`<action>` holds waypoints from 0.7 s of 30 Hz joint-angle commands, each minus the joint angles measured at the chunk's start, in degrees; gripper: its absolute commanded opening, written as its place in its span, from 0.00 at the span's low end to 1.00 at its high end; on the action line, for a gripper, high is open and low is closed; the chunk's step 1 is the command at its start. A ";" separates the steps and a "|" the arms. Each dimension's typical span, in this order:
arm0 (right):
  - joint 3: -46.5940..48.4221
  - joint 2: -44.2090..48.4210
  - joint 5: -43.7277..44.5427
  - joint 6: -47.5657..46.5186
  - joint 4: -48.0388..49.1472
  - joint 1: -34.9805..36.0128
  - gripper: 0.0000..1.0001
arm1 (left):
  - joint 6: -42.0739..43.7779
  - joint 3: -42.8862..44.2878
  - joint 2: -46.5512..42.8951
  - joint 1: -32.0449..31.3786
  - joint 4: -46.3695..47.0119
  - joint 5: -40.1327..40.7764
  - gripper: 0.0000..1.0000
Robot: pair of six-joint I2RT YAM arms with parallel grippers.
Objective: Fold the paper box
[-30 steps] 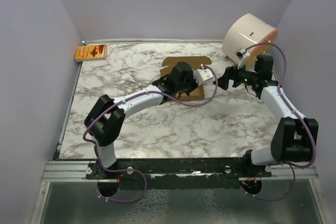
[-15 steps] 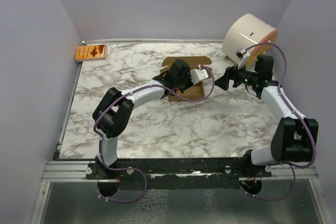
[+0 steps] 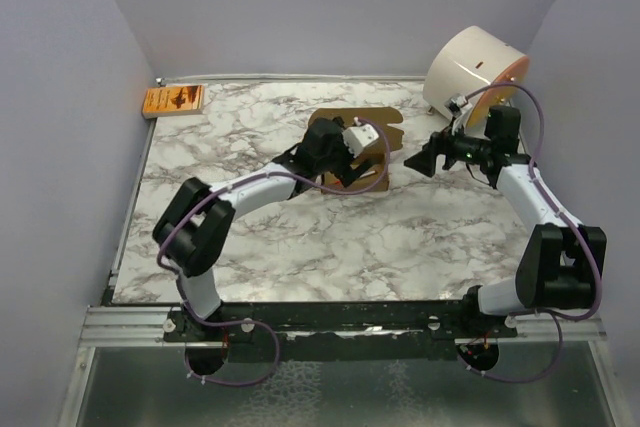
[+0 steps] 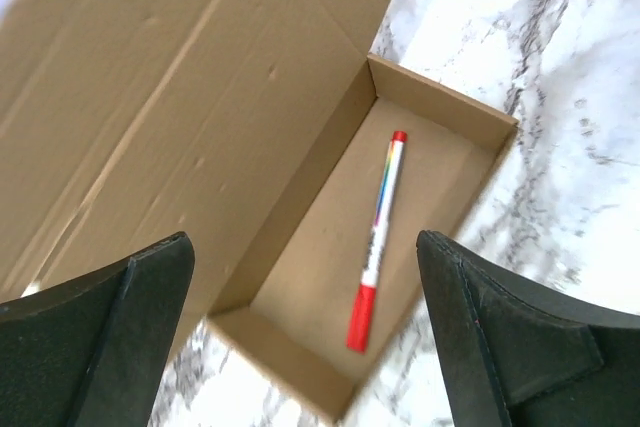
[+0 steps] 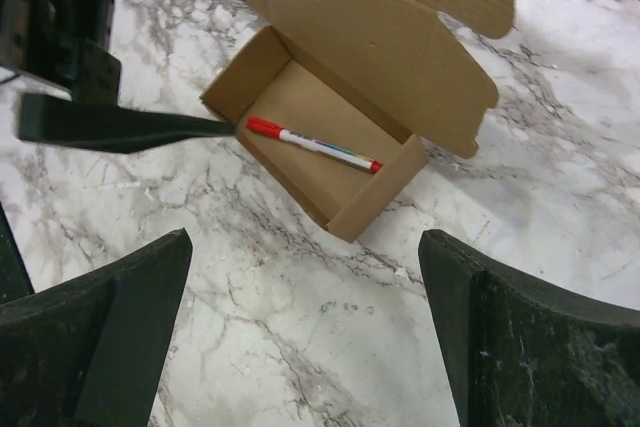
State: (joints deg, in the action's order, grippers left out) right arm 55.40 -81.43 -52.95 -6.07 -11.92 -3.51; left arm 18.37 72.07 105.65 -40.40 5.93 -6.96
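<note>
Two hands are both hanging around one plain brown cardboard box [image 5: 360,67] on the marble-patterned counter [image 3: 300,237]. The box is an open oblong tray with its rounded-tab lid thrown back on the far side. It sits right under the left hand [image 4: 302,237] and just to the left of the right hand [image 5: 305,235].

Other stuff: a white marker pen with red ends [image 4: 378,237] lies flat on the tray floor, roughly lengthwise, straight below the gap of the left hand. A big white cylinder [image 3: 470,72] lies on its side beyond the right hand and to its right, close to that arm's wrist. A small orange printed packet [image 3: 173,100] is way off to the left of the left hand, in the counter's far corner. The raised lid is the only thing standing up next to the tray.

Left hand: fingers spread wide, hovering over the tray, holding nothing. In the right wrist view one of its fingers reaches the tray's end wall; can't tell if it actually touches.

Right hand: also spread wide, holding nothing, apart from the box and pointed toward it.
</note>
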 commanded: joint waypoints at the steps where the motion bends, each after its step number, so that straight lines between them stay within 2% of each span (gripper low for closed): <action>1: -1.00 2.05 -9.42 -6.81 0.34 -0.45 0.97 | -10.48 -12.17 -14.69 2.37 16.47 0.96 0.99; 3: -1.89 2.53 -13.29 -8.42 3.16 -0.45 0.96 | -16.82 -20.73 -20.90 4.51 24.83 2.47 0.99; 5: -2.82 3.17 -18.47 -10.13 7.03 -0.34 0.96 | -23.37 -27.04 -26.51 8.41 30.11 0.69 0.99; 10: -1.91 2.68 -26.22 -11.88 17.60 -0.18 0.99 | -38.25 -30.43 -31.47 20.53 29.49 -10.23 0.98; 12: 2.42 0.01 -25.48 -12.10 15.18 -0.18 0.99 | -40.76 -31.33 -31.45 23.14 29.84 -9.49 0.96; 15: 10.90 -5.05 -23.31 -17.32 4.13 -0.14 0.99 | -43.81 -32.28 -29.90 26.49 30.83 -8.43 0.94; 18: 17.27 -9.30 -17.92 -20.67 -4.33 -0.10 0.99 | -46.63 -30.08 -26.57 30.41 31.61 -14.35 0.94; 21: 20.85 -12.86 -16.68 -21.26 -8.24 -0.10 0.99 | -45.33 -25.21 -22.14 32.79 27.95 -19.88 0.92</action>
State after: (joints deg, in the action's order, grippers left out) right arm 71.81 -90.13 -72.97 -23.07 -9.98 -3.49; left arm -24.01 41.58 78.91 -10.57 34.74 -17.65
